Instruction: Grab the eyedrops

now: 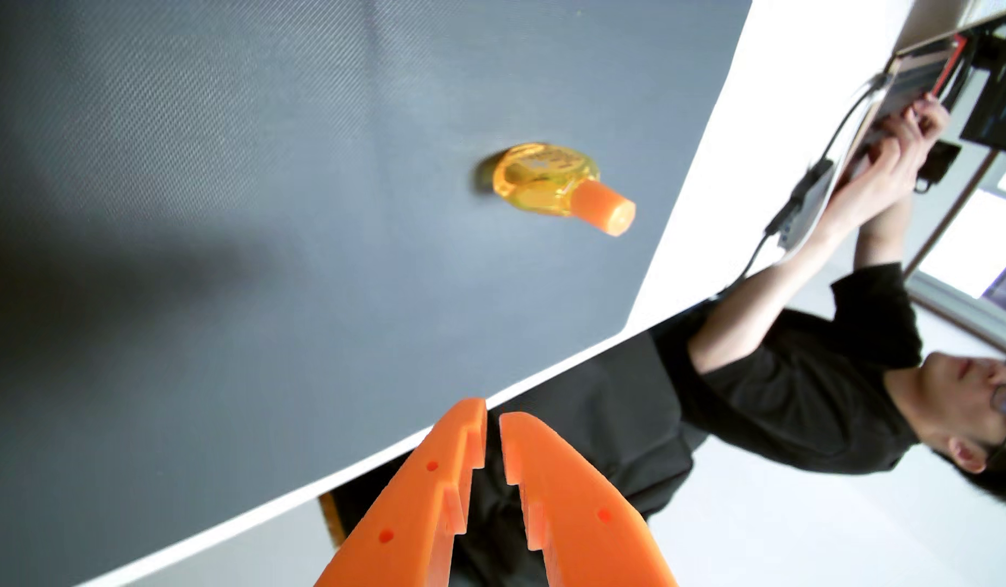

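Note:
The eyedrops bottle (pixel 543 180) is a small clear yellow-orange flask with an orange cap (pixel 605 210). It stands upright on the dark grey mat (pixel 235 226), right of the middle of the wrist view, cap pointing to the lower right. My orange gripper (pixel 492 413) enters from the bottom edge, well below the bottle and over the mat's near edge. Its two fingers stand nearly together with only a thin slit between the tips and nothing held.
The mat lies on a white table (pixel 771 113) whose edge runs diagonally across the view. A person in a black shirt (pixel 816 384) sits at the right, both hands (pixel 907 141) on a device with cables at the upper right.

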